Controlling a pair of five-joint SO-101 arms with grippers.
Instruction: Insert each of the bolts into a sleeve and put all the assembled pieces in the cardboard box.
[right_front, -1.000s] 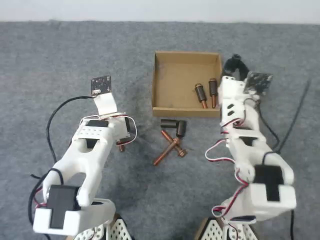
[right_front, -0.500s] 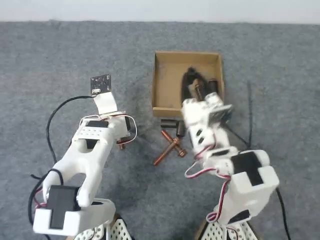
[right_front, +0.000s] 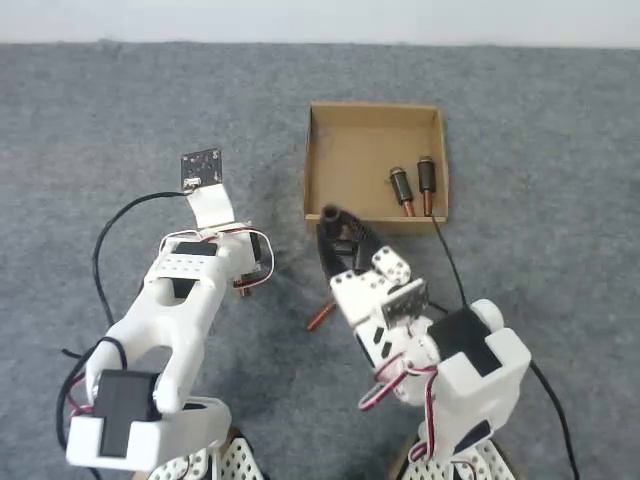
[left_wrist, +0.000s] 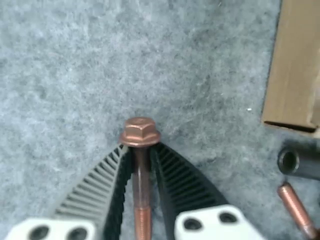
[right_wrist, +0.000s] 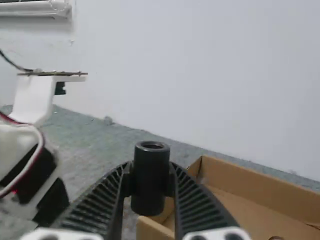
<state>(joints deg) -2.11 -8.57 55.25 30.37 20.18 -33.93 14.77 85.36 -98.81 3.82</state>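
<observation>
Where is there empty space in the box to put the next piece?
The left half of the brown cardboard box is bare, between its left wall and the two black-sleeved copper bolts by the right wall. The grey carpet in front is crowded: the right gripper holds a black sleeve there, near a loose copper bolt.

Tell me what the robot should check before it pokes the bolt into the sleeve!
1. The bolt is gripped by the left pincer: ok, shut on its shank.
2. The sleeve is gripped by the right pincer: ok, upright, open end up.
3. The bolt is lined up with the sleeve: not ok, the pincers are apart.
4. The sleeve hole is empty: cannot tell, dark inside.
5. The box has room: ok, two finished pieces lie at one side.
</observation>
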